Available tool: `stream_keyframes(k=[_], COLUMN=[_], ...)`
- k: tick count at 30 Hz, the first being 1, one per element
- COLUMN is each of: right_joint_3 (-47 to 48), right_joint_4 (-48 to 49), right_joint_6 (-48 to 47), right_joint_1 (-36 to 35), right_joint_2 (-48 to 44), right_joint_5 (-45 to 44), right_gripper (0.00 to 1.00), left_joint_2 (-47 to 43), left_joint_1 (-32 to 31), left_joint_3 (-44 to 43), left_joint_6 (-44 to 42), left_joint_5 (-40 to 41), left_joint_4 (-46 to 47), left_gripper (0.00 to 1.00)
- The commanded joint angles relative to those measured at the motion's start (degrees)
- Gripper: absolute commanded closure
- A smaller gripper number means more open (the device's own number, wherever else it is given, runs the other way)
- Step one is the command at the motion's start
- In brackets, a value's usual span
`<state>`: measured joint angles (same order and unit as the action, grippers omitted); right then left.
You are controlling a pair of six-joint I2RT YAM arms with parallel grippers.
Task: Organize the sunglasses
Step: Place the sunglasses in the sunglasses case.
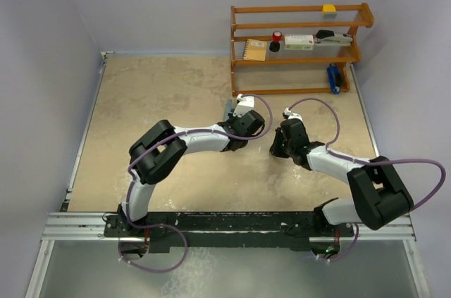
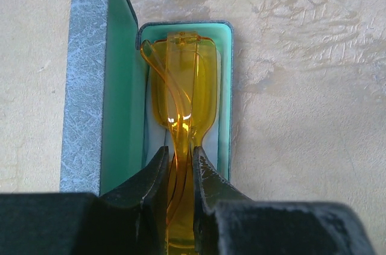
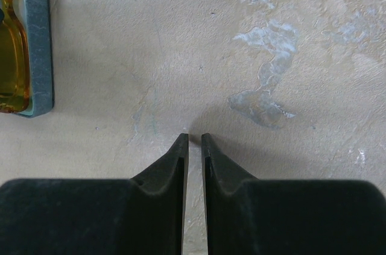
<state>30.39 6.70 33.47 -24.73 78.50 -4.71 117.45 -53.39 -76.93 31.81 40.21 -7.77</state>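
Observation:
The sunglasses (image 2: 181,86), translucent orange-amber and folded, are lowered into the teal-lined tray of the open blue-grey case (image 2: 226,86). The case lid (image 2: 84,86) stands upright to the tray's left. My left gripper (image 2: 180,149) is shut on the sunglasses near the bridge, right over the case. From above, the left gripper (image 1: 236,118) covers most of the case (image 1: 229,109). My right gripper (image 3: 195,137) hovers over bare table to the case's right, its jaws nearly together with nothing between them. In the right wrist view the case edge (image 3: 36,38) and an amber lens (image 3: 12,44) show at upper left.
A wooden shelf rack (image 1: 299,48) stands at the back right, holding a yellow block (image 1: 329,9), a red-capped bottle (image 1: 276,39), a small box (image 1: 299,42), a stapler (image 1: 333,37), a notebook (image 1: 254,50) and a blue object (image 1: 334,77). Walls close in the table's sides.

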Motion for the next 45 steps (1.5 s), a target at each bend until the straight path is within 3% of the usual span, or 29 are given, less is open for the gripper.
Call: stream_keyframes(k=[1, 10, 24, 45], right_joint_3=[-0.5, -0.46, -0.54, -0.46], right_joint_4=[0.18, 0.19, 0.16, 0.33], right_joint_6=[0.34, 0.35, 0.44, 0.49], right_joint_1=[0.21, 0.21, 0.21, 0.23], right_joint_2=[0.83, 1.13, 0.87, 0.92], right_joint_5=[0.41, 0.49, 0.4, 0.66], right_gripper=[0.83, 0.83, 0.83, 0.83], left_joint_2=[1.53, 3.45, 3.13, 0.19], left_joint_1=[0.48, 0.56, 0.51, -0.33], left_joint_3=[0.54, 0.49, -0.52, -3.49], left_joint_6=[-0.88, -0.96, -0.41, 0.09], left_joint_5=[1.08, 0.69, -0.04, 2.8], left_joint_4=[2.89, 2.85, 0.06, -4.16], left_gripper=[1.0, 1.0, 0.78, 0.75])
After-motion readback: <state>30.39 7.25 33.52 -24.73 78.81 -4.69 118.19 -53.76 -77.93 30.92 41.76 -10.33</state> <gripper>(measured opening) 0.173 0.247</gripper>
